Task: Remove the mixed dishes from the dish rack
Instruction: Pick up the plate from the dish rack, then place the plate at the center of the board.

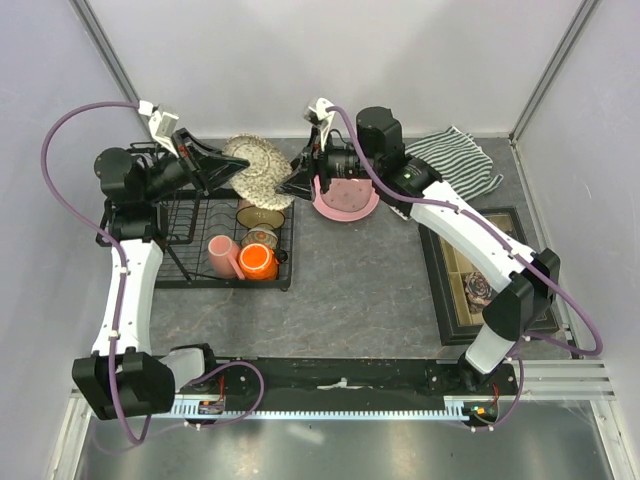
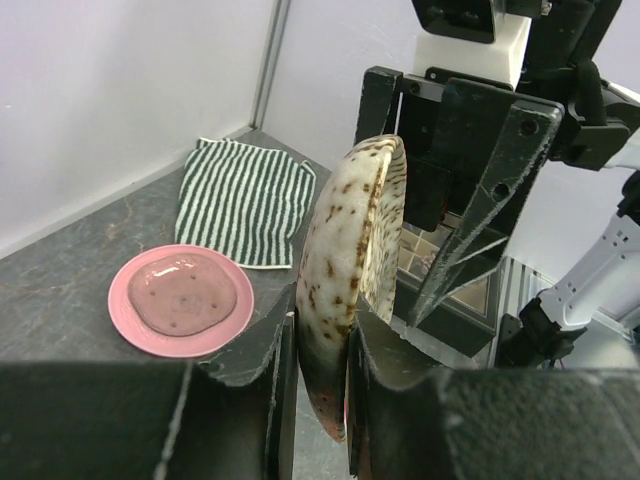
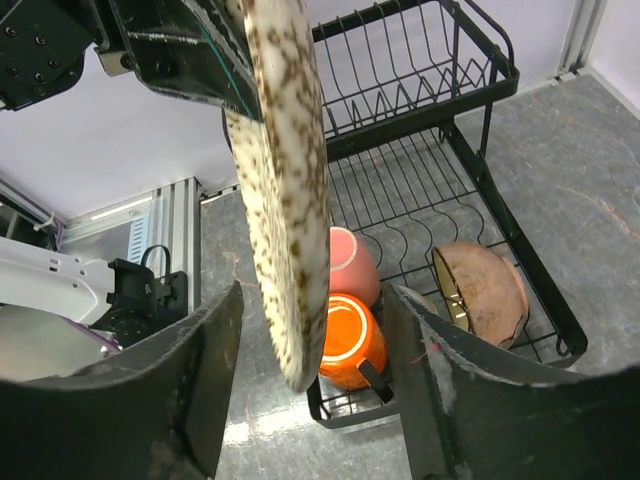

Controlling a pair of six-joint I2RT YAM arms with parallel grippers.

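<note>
1. While upright above the dish rack's [image 1: 200,283] far right corner, the patterned oval dish [image 2: 350,250] sits pinched in the left gripper [image 2: 322,335].
2. The right gripper [image 3: 312,300] straddles it, jaws wide apart.

The right arm [image 1: 450,215] hides part of the pink plate [image 1: 345,207]; trinkets [image 1: 480,290] in the box [image 1: 437,285] are indistinct.

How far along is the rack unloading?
Done: pink plate lies on the table. In hand: left pincer grips the speckled dish, right pincer open around it. Left in the dish rack, at least: pink mug, orange mug, brown bowl.
</note>
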